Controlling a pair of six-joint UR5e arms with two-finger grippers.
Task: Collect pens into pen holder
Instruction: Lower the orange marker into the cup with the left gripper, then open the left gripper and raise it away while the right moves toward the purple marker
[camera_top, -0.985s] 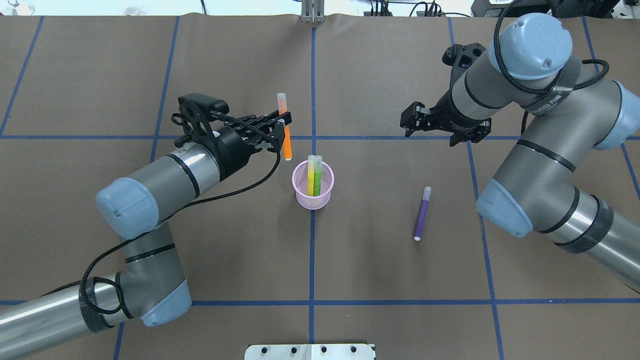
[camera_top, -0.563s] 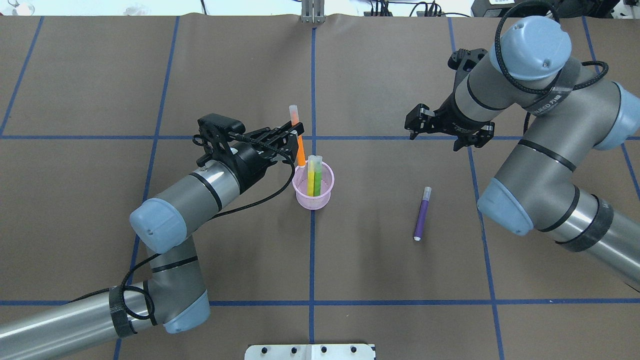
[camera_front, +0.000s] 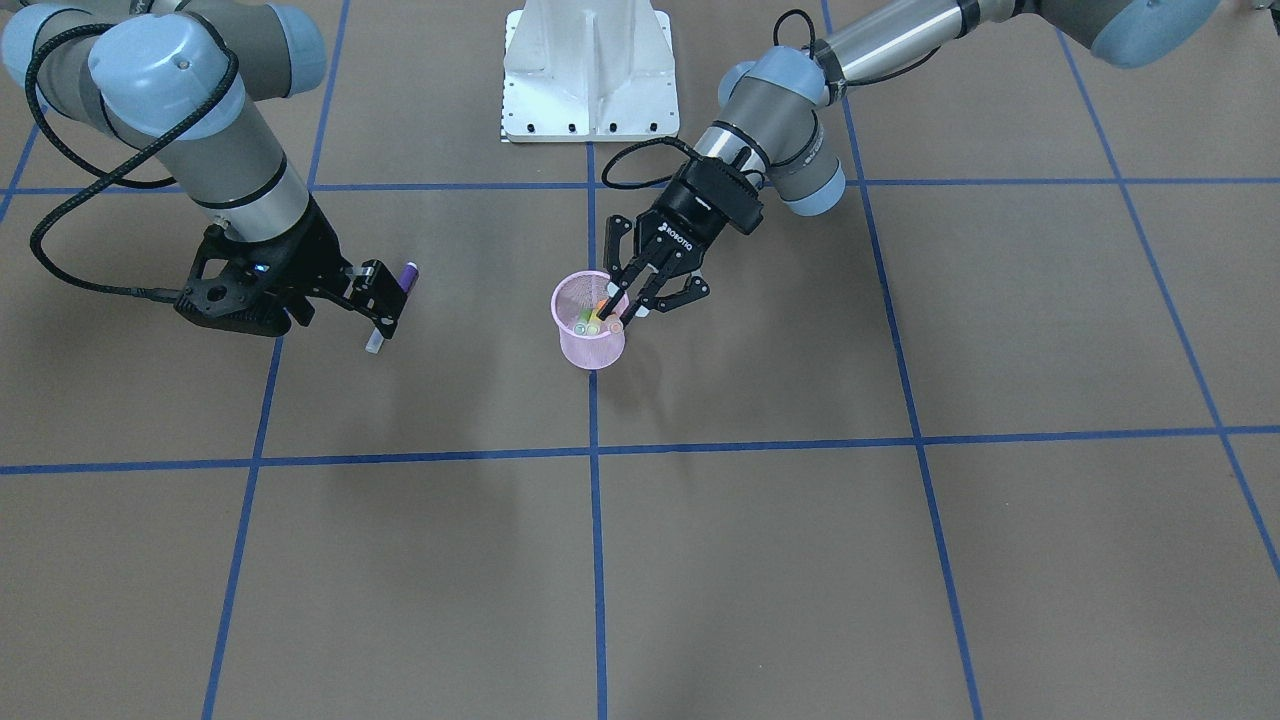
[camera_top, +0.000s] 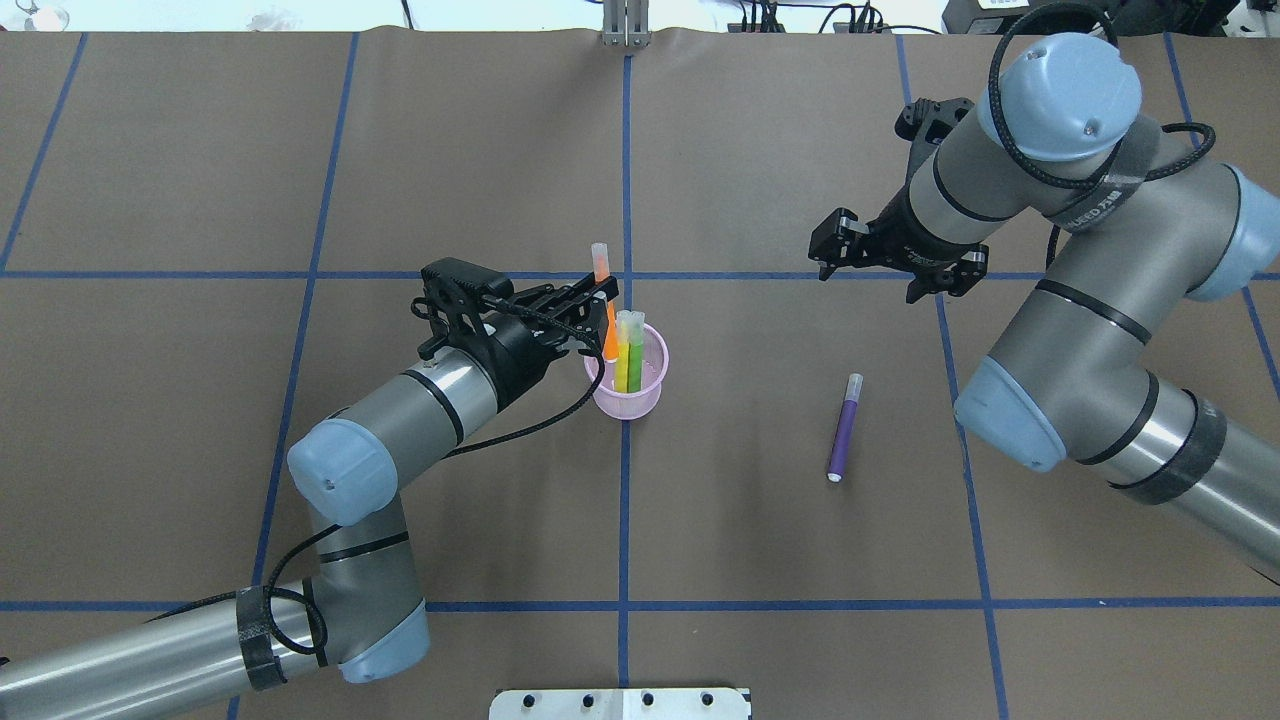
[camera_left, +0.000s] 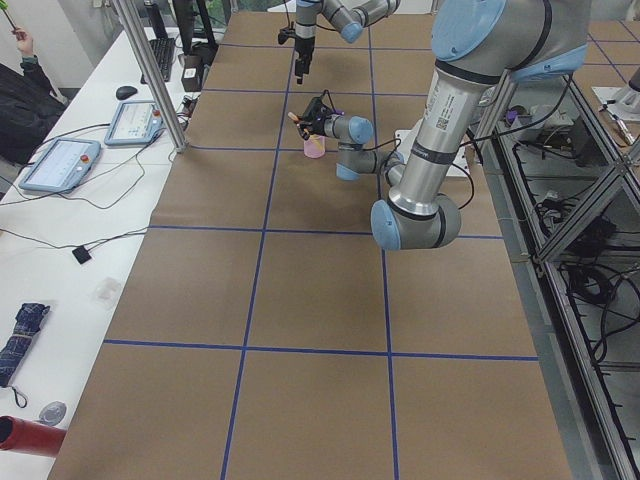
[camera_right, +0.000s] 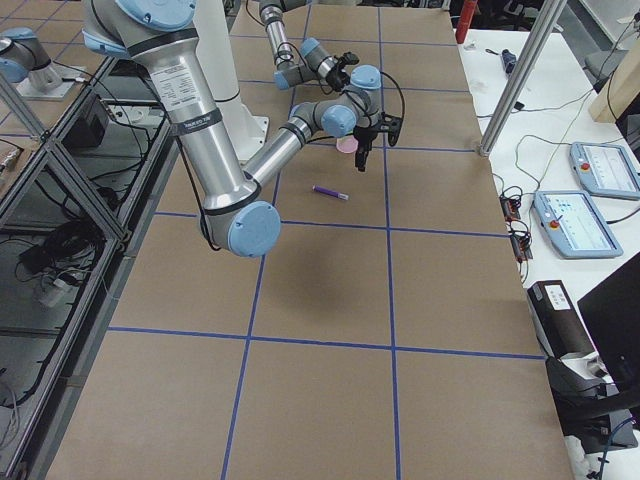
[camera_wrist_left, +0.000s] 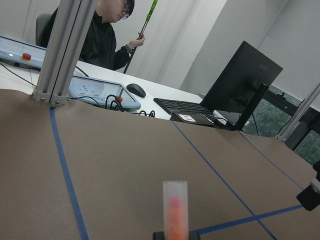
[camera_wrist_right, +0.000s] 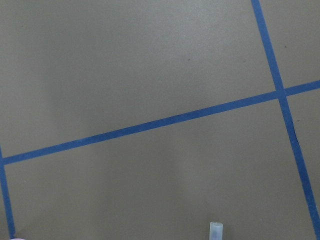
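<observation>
Overhead exterior: left hand (camera_top: 605, 292) pinches orange pen (camera_top: 609, 338).

The brown-papered table (camera_top: 800, 600) I work over, gridded in blue tape (camera_top: 624, 500), runs beside a white desk (camera_left: 60, 260) carrying two pendants (camera_left: 60, 165), a keyboard (camera_wrist_left: 182, 106), a mouse (camera_wrist_left: 136, 90) and a dark monitor (camera_wrist_left: 242, 80). An aluminium post (camera_wrist_left: 62, 50) rises at the table's edge. A person (camera_wrist_left: 107, 37) in dark clothes sits at the desk before a pale wall (camera_wrist_left: 200, 30). A folded umbrella (camera_left: 22, 335) lies at the desk's near end.

The left gripper (camera_top: 598, 293) gripped the orange pen (camera_top: 609, 338), tip inside the pen holder (camera_top: 655, 385). The purple pen (camera_top: 843, 428) lay apart.
</observation>
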